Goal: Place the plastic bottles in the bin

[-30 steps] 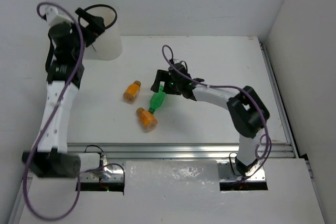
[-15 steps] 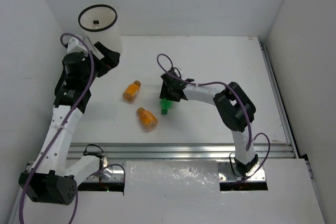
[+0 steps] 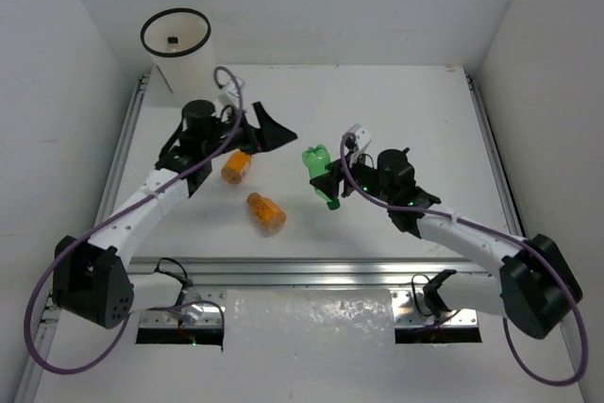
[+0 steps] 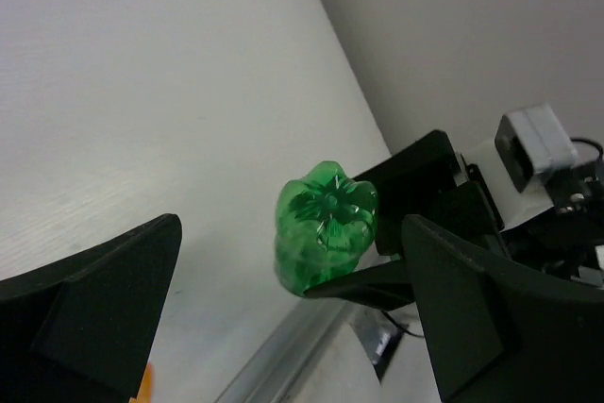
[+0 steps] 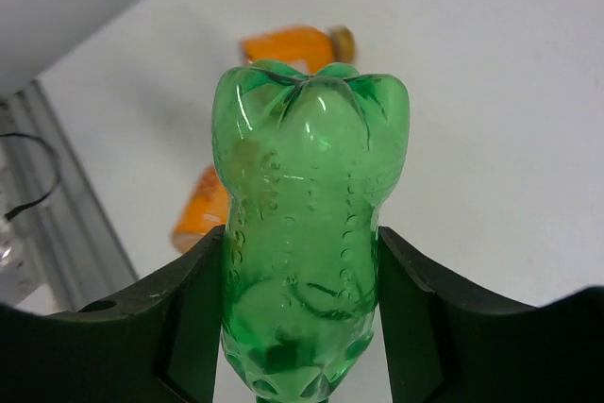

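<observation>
Green plastic bottle [image 3: 319, 172] clamped in the right claw [image 3: 332, 183], held up off the table [image 3: 425, 110] near its middle.
Right wrist view: both fingers [image 5: 184, 327] press against the bottle's sides, its lobed base pointing away from the camera. The bottle is tilted, base toward the far side and cap end toward the near side. Left claw [image 3: 271, 129] is spread wide and holds nothing, just to the far left of the bottle. In the left wrist view the bottle's base sits between the two fingers, touching neither. Two orange bottles lie on their sides on the table to the left, one [image 3: 237, 164] beside the left arm, the other [image 3: 265, 213] nearer the front rail [image 3: 311, 266]. White bin [image 3: 179, 68] with a black rim stands upright at the far left corner, well apart from all three bottles.
</observation>
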You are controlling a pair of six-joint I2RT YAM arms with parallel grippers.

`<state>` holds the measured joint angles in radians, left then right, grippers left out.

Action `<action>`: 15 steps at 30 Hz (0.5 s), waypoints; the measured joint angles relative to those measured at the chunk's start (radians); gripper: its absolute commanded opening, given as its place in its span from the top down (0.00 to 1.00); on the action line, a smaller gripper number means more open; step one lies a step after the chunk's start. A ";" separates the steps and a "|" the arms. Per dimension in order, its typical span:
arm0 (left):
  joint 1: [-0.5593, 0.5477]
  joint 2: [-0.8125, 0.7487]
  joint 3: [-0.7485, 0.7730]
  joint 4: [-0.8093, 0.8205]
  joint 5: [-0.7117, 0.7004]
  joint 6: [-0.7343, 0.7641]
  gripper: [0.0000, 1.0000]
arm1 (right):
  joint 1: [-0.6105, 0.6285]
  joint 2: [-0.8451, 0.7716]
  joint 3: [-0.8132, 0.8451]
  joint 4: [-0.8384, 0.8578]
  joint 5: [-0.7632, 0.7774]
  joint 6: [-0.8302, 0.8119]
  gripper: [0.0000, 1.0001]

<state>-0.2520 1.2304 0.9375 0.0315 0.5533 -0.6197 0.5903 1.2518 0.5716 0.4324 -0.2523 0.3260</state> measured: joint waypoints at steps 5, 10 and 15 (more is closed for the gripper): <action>-0.228 0.111 0.148 -0.005 -0.007 0.030 0.00 | 0.007 -0.119 -0.003 0.066 -0.116 -0.089 1.00; -0.328 0.163 0.219 -0.012 -0.036 0.061 0.17 | 0.007 -0.159 0.014 0.042 -0.148 -0.131 1.00; -0.336 0.182 0.223 -0.021 -0.037 0.065 0.28 | 0.008 -0.187 0.046 -0.017 -0.134 -0.159 1.00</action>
<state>-0.5877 1.4128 1.1603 0.0101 0.5167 -0.5549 0.5980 1.0653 0.6174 0.4156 -0.3862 0.1669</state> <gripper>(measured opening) 0.697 0.559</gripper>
